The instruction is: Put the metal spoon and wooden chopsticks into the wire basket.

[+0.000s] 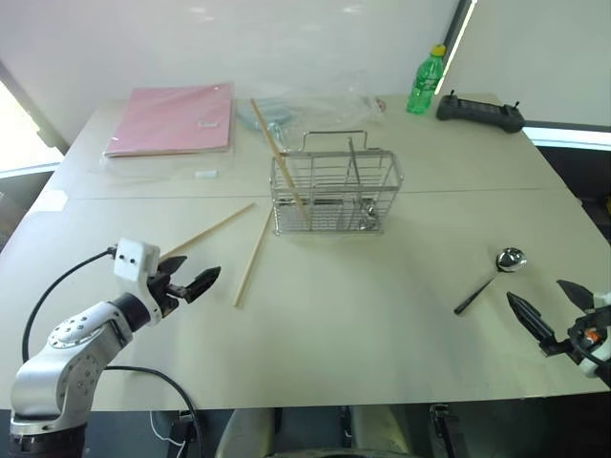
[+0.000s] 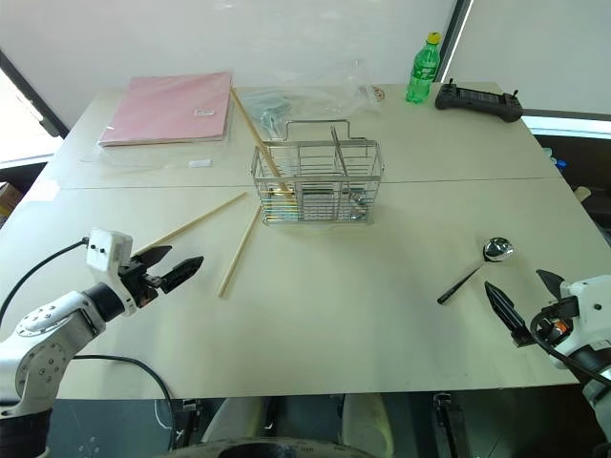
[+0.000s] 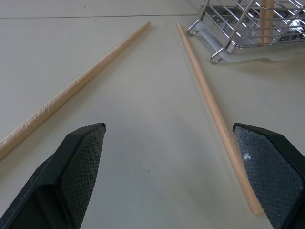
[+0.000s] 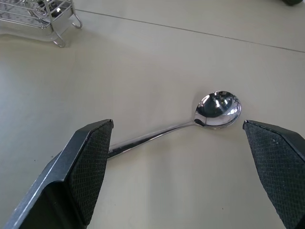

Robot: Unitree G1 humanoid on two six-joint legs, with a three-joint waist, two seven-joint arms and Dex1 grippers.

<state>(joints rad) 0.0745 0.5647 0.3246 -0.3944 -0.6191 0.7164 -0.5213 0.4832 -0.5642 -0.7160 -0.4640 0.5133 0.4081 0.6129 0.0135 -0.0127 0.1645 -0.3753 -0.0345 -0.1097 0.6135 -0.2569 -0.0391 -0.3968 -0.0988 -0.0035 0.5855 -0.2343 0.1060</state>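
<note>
We see the wire basket (image 1: 334, 191) mid-table (image 1: 382, 343), one chopstick (image 1: 279, 151) leaning in it, two chopsticks (image 1: 252, 258) lying to its left, the metal spoon (image 1: 492, 277) at right.

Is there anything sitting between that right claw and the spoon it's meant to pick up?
Nothing visible. The right gripper is open, and the metal spoon lies on bare table just ahead of its fingers, with no other object between them.
</note>
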